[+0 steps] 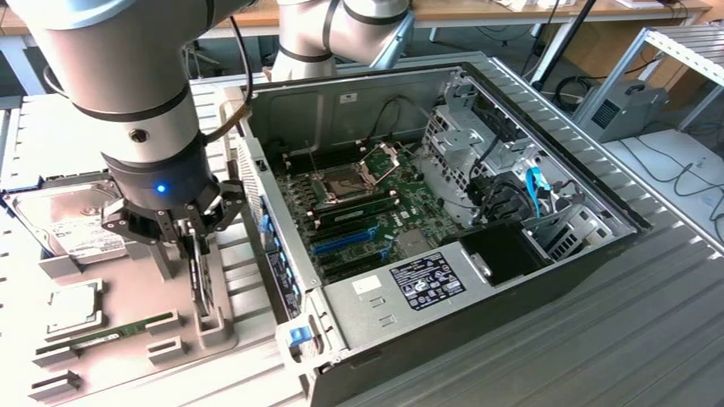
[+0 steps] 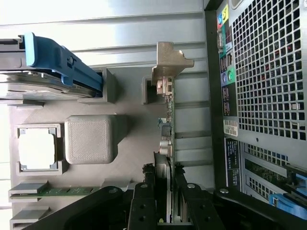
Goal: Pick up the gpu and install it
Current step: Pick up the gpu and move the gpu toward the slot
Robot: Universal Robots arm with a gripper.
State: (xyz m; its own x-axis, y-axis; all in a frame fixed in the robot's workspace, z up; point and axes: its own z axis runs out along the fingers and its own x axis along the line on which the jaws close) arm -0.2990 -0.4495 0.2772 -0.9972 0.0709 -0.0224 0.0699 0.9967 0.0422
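Observation:
The gpu (image 1: 203, 292) stands on its long edge in a slot of the grey parts holder (image 1: 232, 339), at the exterior view's left beside the open computer case (image 1: 509, 280). My gripper (image 1: 195, 246) reaches down over it with one finger on each face, shut on the card. The wrist view looks along the card's thin edge (image 2: 166, 120) towards its pale metal bracket (image 2: 169, 60), with my black fingers (image 2: 144, 196) pressed against both sides near my gripper (image 2: 164, 194). Its lower edge still rests in the holder.
The motherboard (image 1: 362, 203) with blue slots (image 1: 345, 242) lies open in the case. On the holder are a silver hard drive (image 1: 68, 225), a processor (image 1: 70, 307) and a green memory stick (image 1: 114, 331). The case's perforated rear panel (image 2: 268, 72) is close beside the card.

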